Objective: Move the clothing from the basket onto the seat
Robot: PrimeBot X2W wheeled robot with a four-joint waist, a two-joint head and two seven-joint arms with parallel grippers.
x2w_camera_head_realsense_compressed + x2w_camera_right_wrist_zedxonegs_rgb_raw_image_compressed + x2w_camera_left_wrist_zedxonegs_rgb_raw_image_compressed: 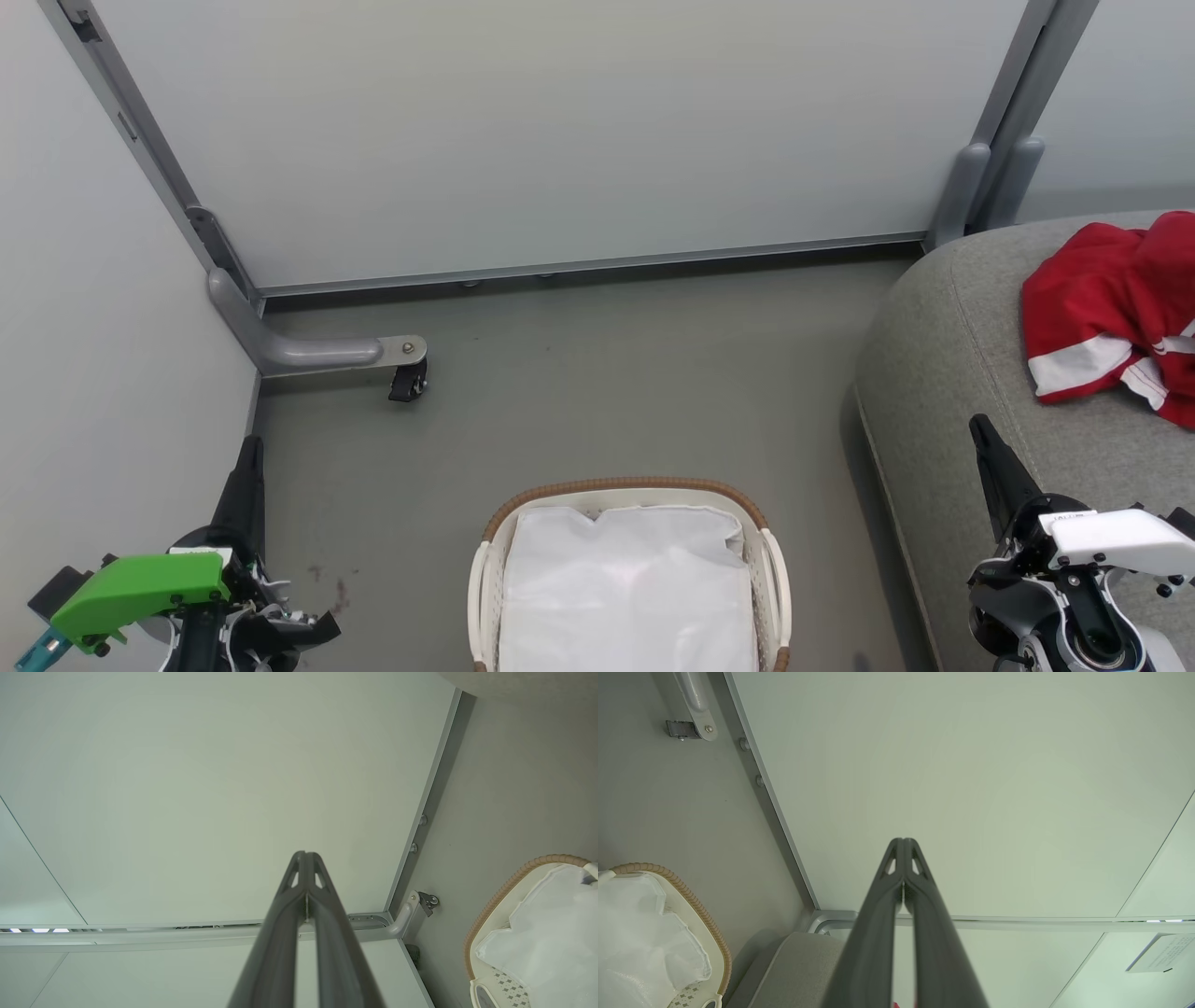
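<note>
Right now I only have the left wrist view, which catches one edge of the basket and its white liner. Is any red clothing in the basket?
Observer: In the head view the basket holds a white liner, with no red in the part that shows.
Operator: Where is the clothing?
Observer: The clothing lies bunched on the seat, to the right of the basket.
Operator: And the right end effector?
Observer: The right end effector is shut and empty, aimed at the wall panel.
</note>
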